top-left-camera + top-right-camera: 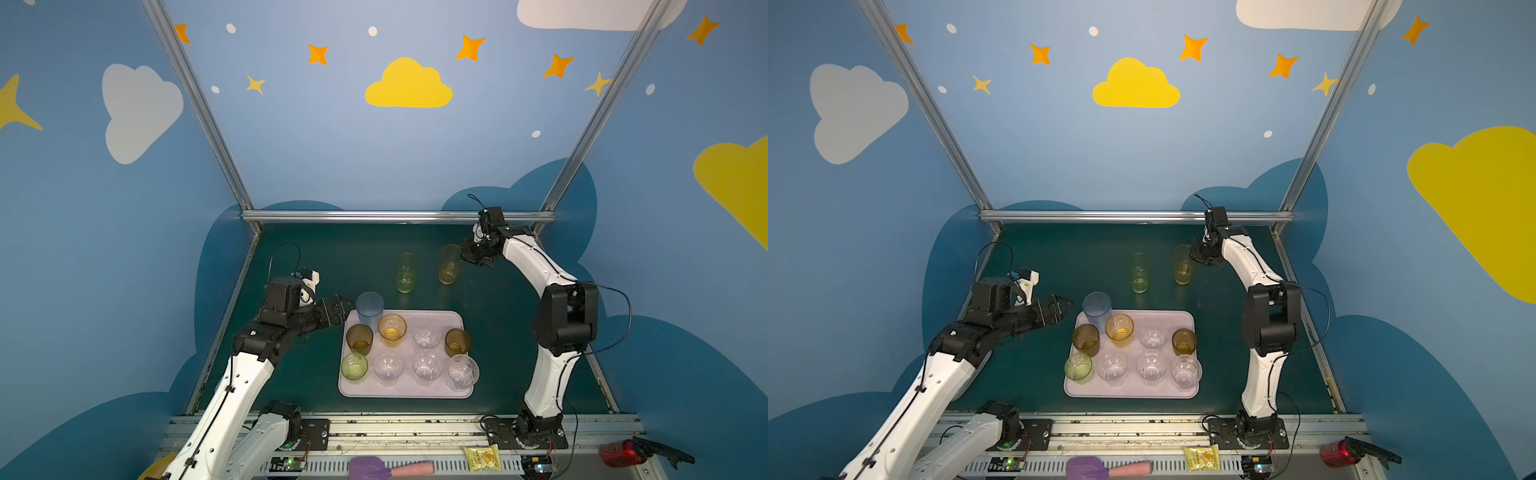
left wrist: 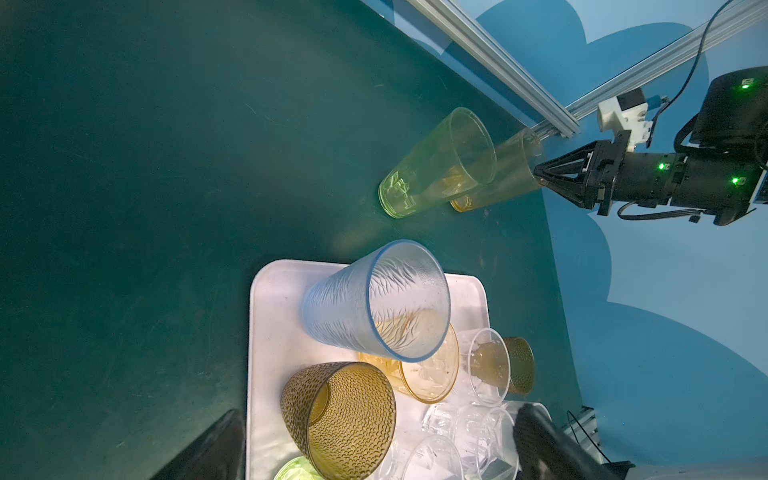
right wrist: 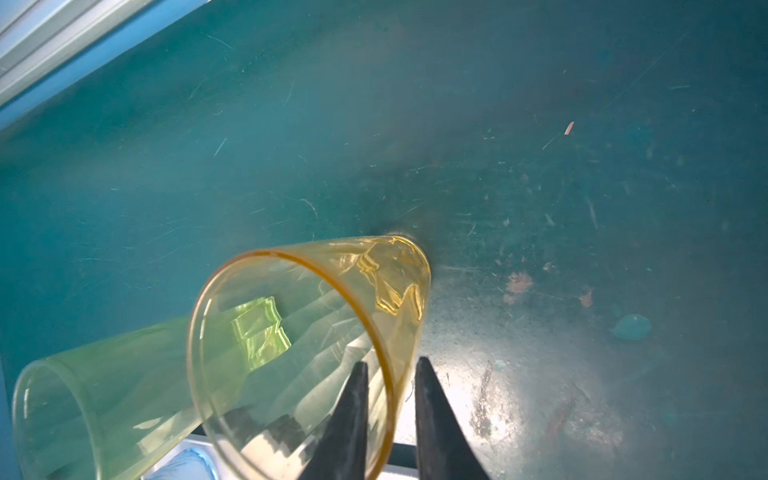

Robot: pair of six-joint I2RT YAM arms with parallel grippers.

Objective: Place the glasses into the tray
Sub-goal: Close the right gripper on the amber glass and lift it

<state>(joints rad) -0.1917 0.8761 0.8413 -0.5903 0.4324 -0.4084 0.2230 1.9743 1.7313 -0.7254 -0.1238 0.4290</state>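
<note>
1. The tray (image 1: pixel 451 319) lies on the dark green table (image 1: pixel 307 257), in the near middle between the two arms.
2. Nine of the glasses stand upright in it. A tall blue glass (image 1: pixel 369 309) is in the far left corner, with an amber glass (image 1: pixel 392 328) and a brown glass (image 1: pixel 359 338) near it. A second brown glass (image 1: pixel 457 341) is at the right side and a short green glass (image 1: pixel 354 366) in the near left corner. There are also four clear faceted glasses (image 1: pixel 427 365).
3. Two more stand on the table beyond the tray, near each other but apart. The tall green glass (image 1: pixel 405 272) is on the left and the tall yellow glass (image 1: pixel 449 264) on the right.
4. The right gripper (image 1: pixel 467 255) is at the rim of the tall yellow glass. In the right wrist view one of its fingers (image 3: pixel 349 415) is inside the glass and the other is outside. The gap between them is narrow, and I cannot tell whether they already press the wall.
5. The left gripper (image 1: pixel 343 309) hovers just beside the tall blue glass. Its fingers are spread wide, with nothing between them.
</note>
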